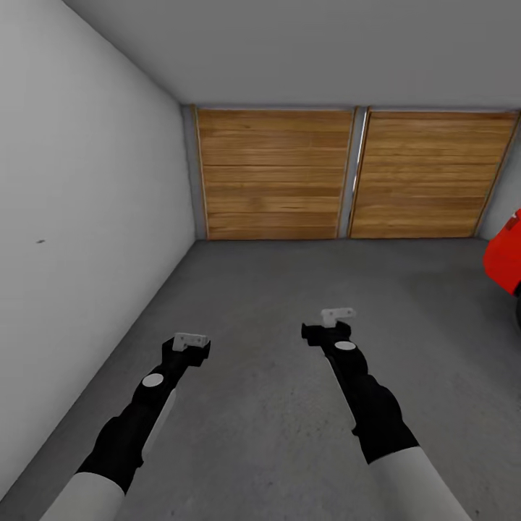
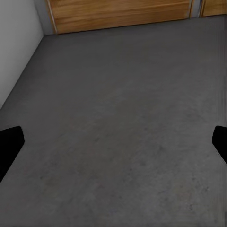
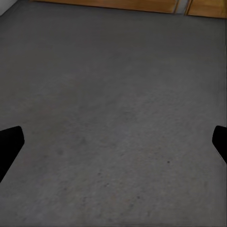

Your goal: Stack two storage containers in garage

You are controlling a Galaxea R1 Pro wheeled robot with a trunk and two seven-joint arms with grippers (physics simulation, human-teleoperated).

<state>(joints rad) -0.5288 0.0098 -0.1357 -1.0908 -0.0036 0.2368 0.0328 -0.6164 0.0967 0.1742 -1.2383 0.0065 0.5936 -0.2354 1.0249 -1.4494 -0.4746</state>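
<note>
Bare room. Floor (image 1: pixel 289 304): mottled dark grey concrete, rough, faint darker specks in the wrist views. Left wall (image 1: pixel 79 217): plain white, one small dark mark at mid height. Ceiling (image 1: pixel 325 43): flat, light grey. Far wall: two wooden panel doors, left door (image 1: pixel 273 174) and right door (image 1: pixel 433 174), horizontal planks, warm brown, side by side with a narrow grey post (image 1: pixel 352 174) between them. Red car (image 1: pixel 506 257) at the right edge, partly cut off. Light even, no strong shadows.
</note>
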